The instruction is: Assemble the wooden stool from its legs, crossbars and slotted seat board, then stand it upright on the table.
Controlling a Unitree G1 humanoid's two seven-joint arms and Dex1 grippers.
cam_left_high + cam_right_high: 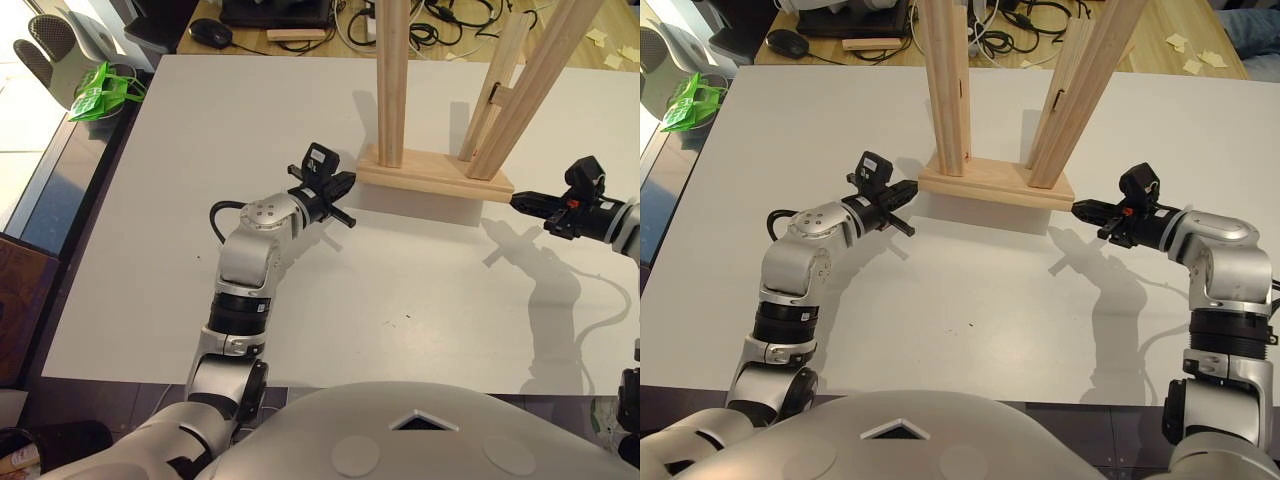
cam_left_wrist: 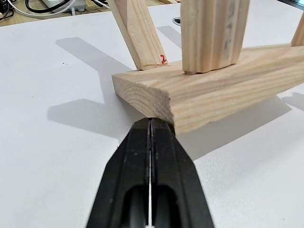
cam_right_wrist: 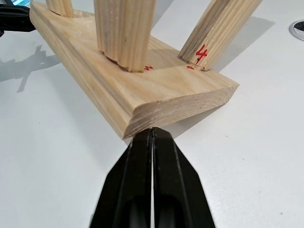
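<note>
Upside down at about one o'clock on the white desk [image 1: 300, 300], the wooden stool is tipped, the near edge of its slotted seat board [image 1: 430, 182] raised off the desk, with its legs [image 1: 392, 80] rising out of the top of the head views. A green bag [image 1: 100, 92] lies off the desk's edge at ten o'clock, and a computer mouse [image 1: 210, 32] sits beyond the far edge at eleven o'clock.

At nine o'clock of the seat board, the left end effector [image 2: 149, 121] has its two fingers pressed together with only a thin seam between them. It grips nothing, and its tip meets the board's near corner just above the desk.

Small red marks show on the wood where the legs enter the board.

At three o'clock of the board, the right end effector [image 3: 152, 131] mirrors the left one. Its fingers are closed tight and empty, and its tip sits at the lower edge of the board's corner, seemingly touching it. Both arms reach in low over the desk from opposite ends of the board.
</note>
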